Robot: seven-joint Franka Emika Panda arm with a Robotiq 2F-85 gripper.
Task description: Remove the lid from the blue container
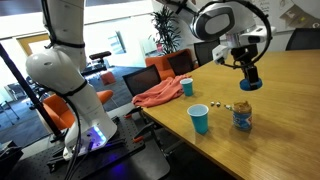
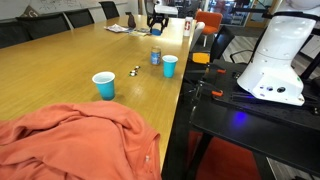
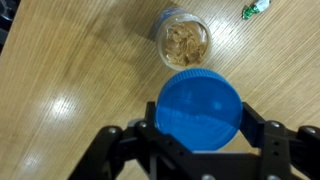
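Observation:
My gripper [image 3: 200,128] is shut on the lid [image 3: 199,105], a flat round blue disc held between the two black fingers. Below it on the wooden table stands the blue container [image 3: 184,42], open-topped with pale brown contents showing. In an exterior view the gripper [image 1: 249,78] holds the lid [image 1: 250,85] in the air, above and a little behind the jar [image 1: 242,118]. In an exterior view the jar [image 2: 156,57] stands at mid-table, with the gripper [image 2: 157,27] above and beyond it.
An open blue cup [image 1: 199,120] [image 2: 104,85] and a smaller teal cup [image 1: 187,87] [image 2: 170,66] stand near the table edge. An orange cloth [image 1: 158,94] [image 2: 70,140] lies at the corner. Small wrapped sweets [image 1: 221,103] [image 3: 252,9] lie near the jar. Chairs line the table.

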